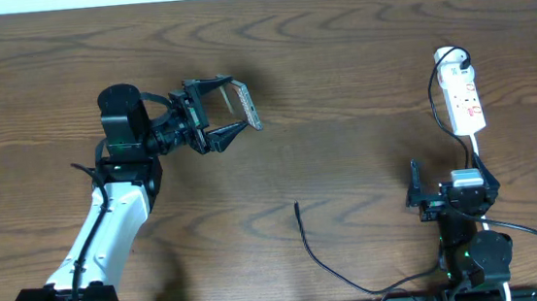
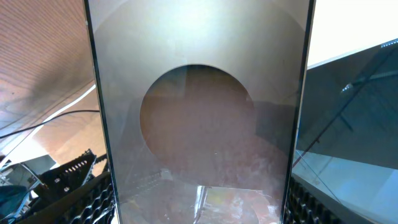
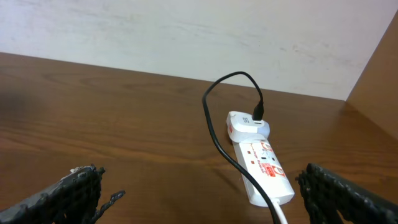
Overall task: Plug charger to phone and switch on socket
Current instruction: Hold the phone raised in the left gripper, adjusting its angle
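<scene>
At left of table [image 1: 337, 47], left gripper [image 1: 236, 105] clamped on phone [image 1: 247, 110] across its width, off surface. From above phone reads as thin slanted strip: nearly edge-on, long axis close to upright. Wrist view: glossy grey-brown face [image 2: 199, 112] turned toward gripper, round reflection on it. Right gripper [image 3: 202, 185] wide open, holding nothing, aimed at socket [image 3: 264, 165]. Socket white, red markings, long axis running near to far, white plug at far end. Charger [image 1: 308, 244] on table between arms, free tip pointing toward far edge.
</scene>
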Controlling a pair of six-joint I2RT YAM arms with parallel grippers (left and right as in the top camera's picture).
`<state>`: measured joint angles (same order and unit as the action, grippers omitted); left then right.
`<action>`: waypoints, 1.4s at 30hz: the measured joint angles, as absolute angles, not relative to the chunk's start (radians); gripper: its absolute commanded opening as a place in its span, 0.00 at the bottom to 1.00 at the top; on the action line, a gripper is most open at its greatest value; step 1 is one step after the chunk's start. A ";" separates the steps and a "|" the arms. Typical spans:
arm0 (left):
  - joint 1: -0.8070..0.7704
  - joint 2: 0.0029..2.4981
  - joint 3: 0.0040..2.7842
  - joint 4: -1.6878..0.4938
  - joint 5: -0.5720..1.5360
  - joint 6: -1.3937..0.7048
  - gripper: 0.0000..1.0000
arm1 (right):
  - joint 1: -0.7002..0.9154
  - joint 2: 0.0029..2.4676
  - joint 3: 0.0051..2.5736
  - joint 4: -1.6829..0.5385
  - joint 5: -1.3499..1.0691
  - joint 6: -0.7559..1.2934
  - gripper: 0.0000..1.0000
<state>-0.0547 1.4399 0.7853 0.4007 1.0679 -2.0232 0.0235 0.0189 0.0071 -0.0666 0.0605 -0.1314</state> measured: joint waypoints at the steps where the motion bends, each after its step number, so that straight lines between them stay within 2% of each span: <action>1: -0.055 1.440 0.785 0.401 1.068 -2.023 0.07 | 0.023 0.019 0.007 -0.067 0.060 -0.131 0.99; 32: -0.055 1.440 0.785 0.401 1.068 -2.020 0.07 | 0.023 0.019 0.007 -0.067 0.060 -0.131 0.99; 42: -0.055 1.440 0.785 0.390 1.016 -1.775 0.08 | 0.023 0.019 0.007 -0.067 0.060 -0.131 0.99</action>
<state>-0.0547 1.4399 0.7853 0.3904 1.0157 -1.7752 0.0235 0.0189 0.0071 -0.0666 0.0605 -0.1314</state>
